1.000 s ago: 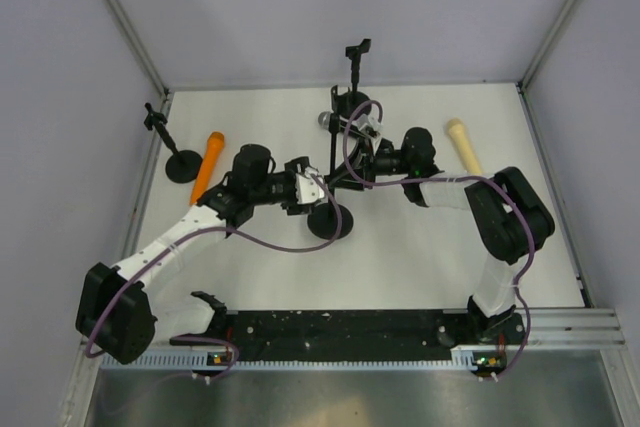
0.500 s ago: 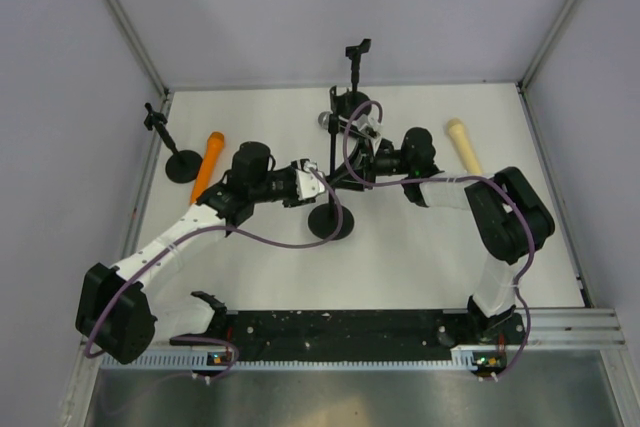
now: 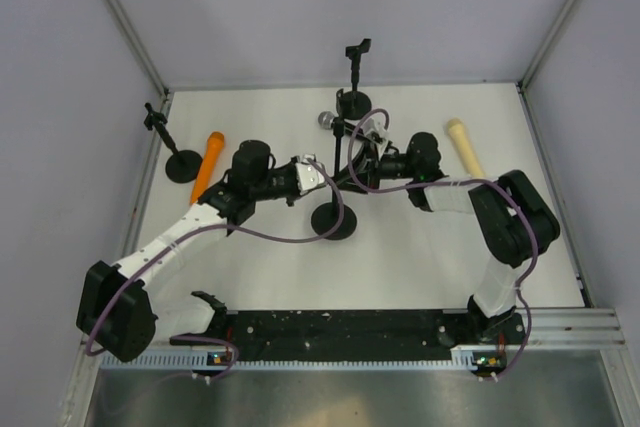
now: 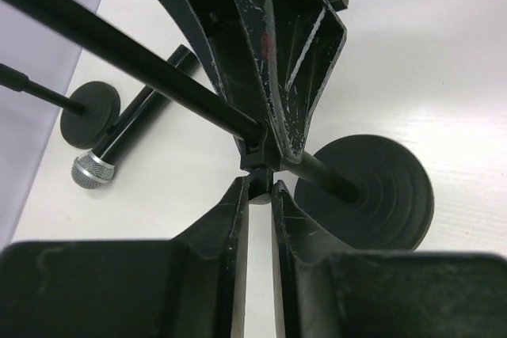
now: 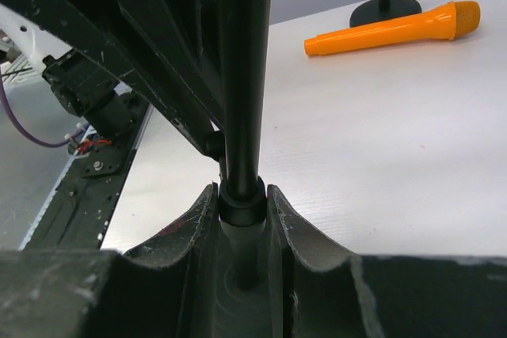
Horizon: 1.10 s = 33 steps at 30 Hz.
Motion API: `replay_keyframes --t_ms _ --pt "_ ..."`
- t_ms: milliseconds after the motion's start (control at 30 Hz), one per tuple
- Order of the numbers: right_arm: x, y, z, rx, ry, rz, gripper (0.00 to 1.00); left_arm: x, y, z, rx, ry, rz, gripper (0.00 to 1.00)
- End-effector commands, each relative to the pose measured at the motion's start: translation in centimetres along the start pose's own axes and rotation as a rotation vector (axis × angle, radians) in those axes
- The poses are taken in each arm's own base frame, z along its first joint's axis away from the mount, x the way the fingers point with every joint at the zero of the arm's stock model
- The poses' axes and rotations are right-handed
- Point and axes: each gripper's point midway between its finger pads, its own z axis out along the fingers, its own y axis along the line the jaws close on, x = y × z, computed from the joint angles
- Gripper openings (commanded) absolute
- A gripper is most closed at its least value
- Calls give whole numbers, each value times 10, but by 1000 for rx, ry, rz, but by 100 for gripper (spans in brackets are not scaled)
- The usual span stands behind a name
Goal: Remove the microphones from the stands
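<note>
Left wrist: stand (image 4: 158,77) clamped from two sides.
Left gripper (image 4: 257,184): at small knob on pole's side; right gripper (image 5: 242,203): closed tight on pole. Mic (image 4: 93,170) seen here; right wrist shows orange mic (image 5: 392,28), right, instead.

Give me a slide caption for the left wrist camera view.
Left gripper closes on the stand pole's small knob, its round base alongside, silver-headed microphone beyond.

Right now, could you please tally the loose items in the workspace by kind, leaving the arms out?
Microphones: 3 (orange microphone, cream microphone, black microphone)
Stands: 3 (centre stand, left stand, far stand)
Total: 6
</note>
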Motion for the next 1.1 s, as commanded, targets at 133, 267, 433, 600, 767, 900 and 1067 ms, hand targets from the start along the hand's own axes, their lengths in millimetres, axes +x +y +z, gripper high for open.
replay_keyframes --t_ms 133,267,433,600,767,900,1067 --pt "-49 21 -1 -30 -87 -260 0 -31 6 5 1 -122 -65 27" --pt "-53 23 -2 -27 -93 -272 0 -30 8 3 -12 -117 -61 54" --pt "-51 24 -3 -25 -90 -282 0 -31 9 -1 -29 -124 -63 64" --pt "-50 27 -4 -35 -87 -297 0 -31 14 -4 -43 -141 -92 65" --pt "-52 30 -6 -32 -76 -353 0 -36 13 -6 -19 -175 -142 64" --pt "-51 31 -7 -25 -71 -366 0 -41 10 -6 4 -203 -185 64" --pt "-53 32 -9 -16 -71 -384 0 -41 4 -2 46 -220 -231 61"
